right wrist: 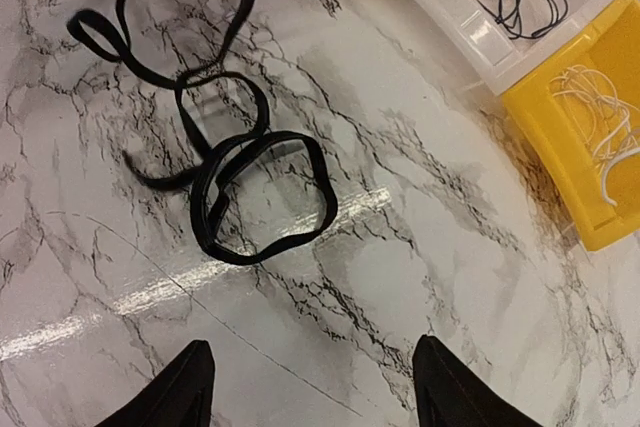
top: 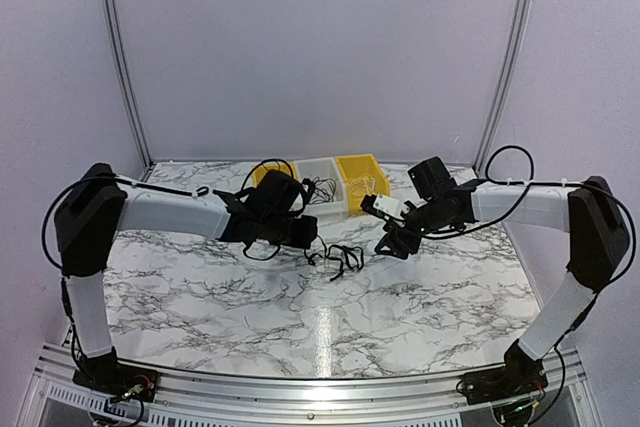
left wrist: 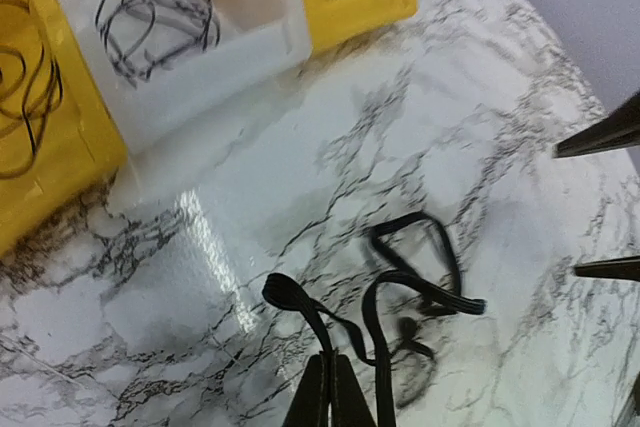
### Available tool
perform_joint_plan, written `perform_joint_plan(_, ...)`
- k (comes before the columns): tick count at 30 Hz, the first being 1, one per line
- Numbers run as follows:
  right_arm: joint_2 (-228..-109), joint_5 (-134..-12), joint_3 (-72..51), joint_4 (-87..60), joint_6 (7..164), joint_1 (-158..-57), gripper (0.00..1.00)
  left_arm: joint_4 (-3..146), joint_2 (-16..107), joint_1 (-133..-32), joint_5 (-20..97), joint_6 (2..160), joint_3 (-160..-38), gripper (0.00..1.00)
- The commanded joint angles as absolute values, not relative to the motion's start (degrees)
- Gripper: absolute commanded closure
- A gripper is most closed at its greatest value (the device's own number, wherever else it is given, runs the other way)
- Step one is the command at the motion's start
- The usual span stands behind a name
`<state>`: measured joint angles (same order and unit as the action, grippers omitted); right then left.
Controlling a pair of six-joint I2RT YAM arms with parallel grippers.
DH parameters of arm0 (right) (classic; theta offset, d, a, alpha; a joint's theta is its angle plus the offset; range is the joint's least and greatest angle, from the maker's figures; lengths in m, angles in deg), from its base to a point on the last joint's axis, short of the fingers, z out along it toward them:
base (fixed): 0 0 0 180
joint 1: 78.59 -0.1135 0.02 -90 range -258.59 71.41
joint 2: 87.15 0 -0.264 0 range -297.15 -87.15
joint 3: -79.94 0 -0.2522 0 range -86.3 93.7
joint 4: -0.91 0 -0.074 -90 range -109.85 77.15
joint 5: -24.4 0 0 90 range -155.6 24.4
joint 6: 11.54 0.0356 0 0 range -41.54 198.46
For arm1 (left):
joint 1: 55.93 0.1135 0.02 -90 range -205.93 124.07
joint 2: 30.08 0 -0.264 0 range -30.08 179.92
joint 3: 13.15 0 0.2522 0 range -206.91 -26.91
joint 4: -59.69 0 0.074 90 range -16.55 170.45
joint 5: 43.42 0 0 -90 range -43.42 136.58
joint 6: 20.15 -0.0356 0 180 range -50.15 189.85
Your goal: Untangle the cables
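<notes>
Roughly mid-table, the cables [top: 338, 258] lie as a loose tangle of flat black loops on the marble-patterned table [top: 400, 317], near a white bin [left wrist: 215, 77] set between two yellow bins [left wrist: 355, 12]. The left gripper [left wrist: 327, 392] has its jaws pressed together on one strand at the tangle's edge. The right gripper [right wrist: 315, 387] hovers just beside the loops, jaws wide apart.

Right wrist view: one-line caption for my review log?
Open right gripper facing tangled black cables on the marble table, white bin and yellow bin at upper right.
</notes>
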<state>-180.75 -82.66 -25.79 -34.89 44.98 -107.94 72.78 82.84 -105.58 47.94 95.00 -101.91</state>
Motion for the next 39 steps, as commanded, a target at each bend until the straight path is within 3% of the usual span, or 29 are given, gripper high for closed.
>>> perform_joint_plan(1, -179.4, -78.6, -26.1, -32.6, 44.5, -108.1, 0.32, 71.4, 66.7, -108.6, 46.8, 85.2, -103.6, 1.00)
perform_joint_plan(6, -180.0, -75.7, -26.1, -32.0, 44.7, -108.0, 0.32, 72.5, 56.1, -111.8, 52.9, 80.7, -103.3, 1.00)
perform_joint_plan(17, -180.0, -75.5, -26.3, -32.0, 44.5, -108.0, 0.31, 79.9, 54.5, -111.8, 65.3, 79.2, -107.9, 0.99)
perform_joint_plan(19, -179.9, -75.4, -26.4, -32.0, 44.4, -108.0, 0.32, 82.8, 55.2, -111.7, 67.9, 80.4, -110.3, 0.96)
perform_joint_plan(21, -179.7, -75.4, -26.4, -32.0, 44.4, -108.0, 0.31, 85.4, 56.0, -111.7, 70.6, 80.8, -113.3, 1.00)
perform_joint_plan(32, -180.2, -75.3, -26.4, -32.1, 44.2, -107.9, 0.31, 86.1, 63.6, -109.1, 80.2, 70.4, -127.6, 1.00)
perform_joint_plan(39, -180.1, -75.3, -26.4, -32.3, 44.2, -107.8, 0.31, 85.1, 73.4, -103.0, 73.9, 64.7, -143.0, 1.00)
